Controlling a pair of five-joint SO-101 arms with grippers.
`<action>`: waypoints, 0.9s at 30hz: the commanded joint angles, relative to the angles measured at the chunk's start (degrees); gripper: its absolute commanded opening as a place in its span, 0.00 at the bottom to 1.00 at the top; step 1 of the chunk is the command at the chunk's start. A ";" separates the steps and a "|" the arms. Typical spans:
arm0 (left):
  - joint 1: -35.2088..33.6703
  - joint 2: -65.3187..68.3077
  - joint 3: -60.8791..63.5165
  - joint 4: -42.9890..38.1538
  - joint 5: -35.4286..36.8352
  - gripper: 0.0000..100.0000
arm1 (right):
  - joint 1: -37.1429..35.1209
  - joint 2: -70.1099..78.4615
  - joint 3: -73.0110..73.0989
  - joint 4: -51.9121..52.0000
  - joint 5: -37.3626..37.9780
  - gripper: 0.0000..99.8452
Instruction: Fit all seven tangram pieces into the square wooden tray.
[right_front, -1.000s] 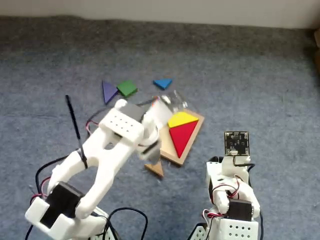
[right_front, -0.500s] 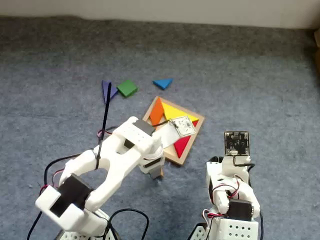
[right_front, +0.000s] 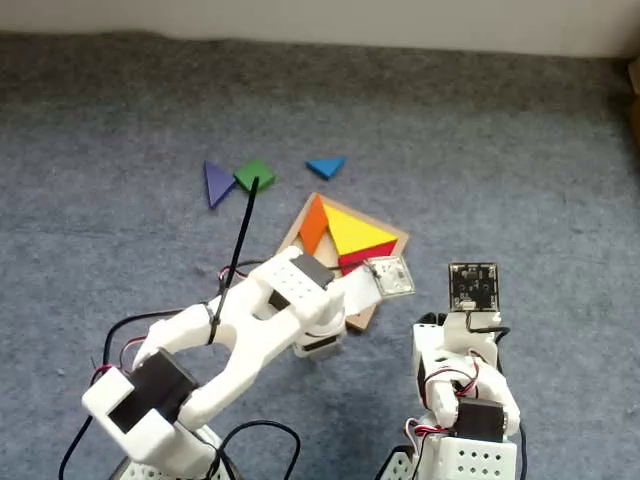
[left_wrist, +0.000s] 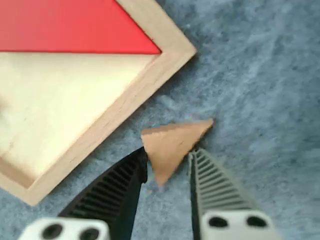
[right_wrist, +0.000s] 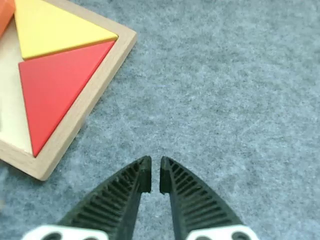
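While the wooden tray (left_wrist: 115, 112) is holding three of seven pieces, the left gripper (left_wrist: 167, 152) is pinching the tan triangle (left_wrist: 172, 140); the right gripper's (right_wrist: 155, 165) fingers are nearly touching.

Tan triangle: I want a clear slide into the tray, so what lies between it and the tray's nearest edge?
Bare grey carpet, nothing else, separates the tan triangle from the wooden tray rim; the left wrist view shows it.

Tray (right_front: 402, 241) with red triangle (right_wrist: 55, 85), yellow triangle (right_wrist: 55, 27), orange piece (right_front: 314, 222); outside: tan triangle (left_wrist: 172, 142), purple triangle (right_front: 217, 183), green square (right_front: 254, 177), blue triangle (right_front: 325, 166).
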 joint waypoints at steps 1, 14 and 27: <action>0.04 -3.12 -1.63 -0.88 -0.18 0.10 | 0.75 -0.48 8.13 -1.10 -0.09 0.04; -1.54 -15.16 1.27 -2.90 6.77 0.10 | 0.75 -0.48 8.13 -1.10 -0.09 0.04; -1.19 -13.49 -1.54 -2.11 12.48 0.10 | 0.75 -0.48 8.13 -1.10 -0.09 0.04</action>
